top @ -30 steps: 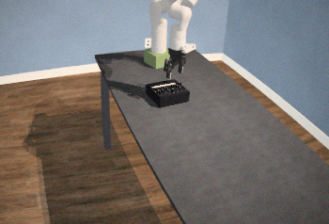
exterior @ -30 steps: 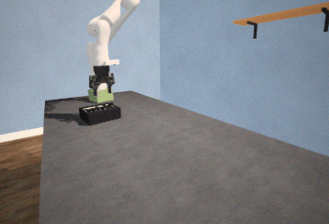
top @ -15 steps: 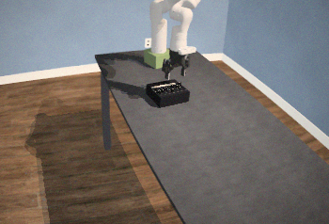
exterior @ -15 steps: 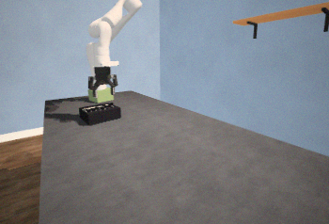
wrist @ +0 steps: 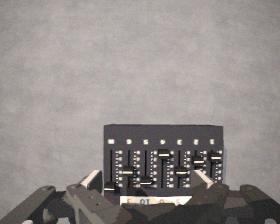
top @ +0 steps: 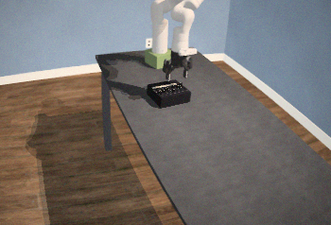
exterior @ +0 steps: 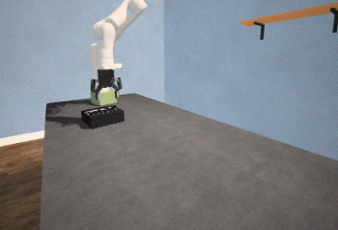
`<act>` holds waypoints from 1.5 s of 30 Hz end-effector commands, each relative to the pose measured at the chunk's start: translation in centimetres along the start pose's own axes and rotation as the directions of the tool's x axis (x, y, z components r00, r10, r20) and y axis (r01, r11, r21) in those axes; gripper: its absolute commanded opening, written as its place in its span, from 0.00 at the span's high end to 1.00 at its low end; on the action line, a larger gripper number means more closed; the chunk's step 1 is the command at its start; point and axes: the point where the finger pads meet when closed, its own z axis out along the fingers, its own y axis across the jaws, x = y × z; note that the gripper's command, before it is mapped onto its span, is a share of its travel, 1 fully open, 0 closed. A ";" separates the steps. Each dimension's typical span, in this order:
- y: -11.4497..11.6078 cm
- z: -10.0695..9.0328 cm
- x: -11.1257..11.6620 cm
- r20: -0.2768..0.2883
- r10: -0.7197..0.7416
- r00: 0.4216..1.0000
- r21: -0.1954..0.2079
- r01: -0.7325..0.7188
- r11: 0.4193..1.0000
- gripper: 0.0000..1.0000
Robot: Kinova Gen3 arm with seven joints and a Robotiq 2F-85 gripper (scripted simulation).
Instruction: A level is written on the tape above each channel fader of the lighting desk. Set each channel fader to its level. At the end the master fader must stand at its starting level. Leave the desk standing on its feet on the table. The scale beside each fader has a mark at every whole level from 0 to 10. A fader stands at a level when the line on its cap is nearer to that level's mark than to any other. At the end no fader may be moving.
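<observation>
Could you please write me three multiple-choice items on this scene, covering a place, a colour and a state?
1. Where does the lighting desk stand?
A. on the floor
B. on the grey table, near the arm's base
C. on the wall shelf

2. What colour is the block under the arm?
A. green
B. red
C. white

3. How is the gripper?
A. shut on a fader
B. open, holding nothing
C. shut on the desk

Answers: 1 B, it sits on the table top before the base; 2 A, the block is light green; 3 B, the fingers are spread above the desk.

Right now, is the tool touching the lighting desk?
Apart. The exterior view shows the open tool hanging above the lighting desk, with the green base block visible in the gap between fingertips and desk top.
</observation>
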 end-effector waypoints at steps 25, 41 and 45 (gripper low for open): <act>0.0 0.0 0.1 -0.001 0.016 1.000 -0.002 -0.016 1.000 1.00; 0.0 0.0 0.1 -0.001 0.016 1.000 -0.002 -0.016 1.000 1.00; 0.0 0.0 0.1 -0.001 0.016 1.000 -0.002 -0.016 1.000 1.00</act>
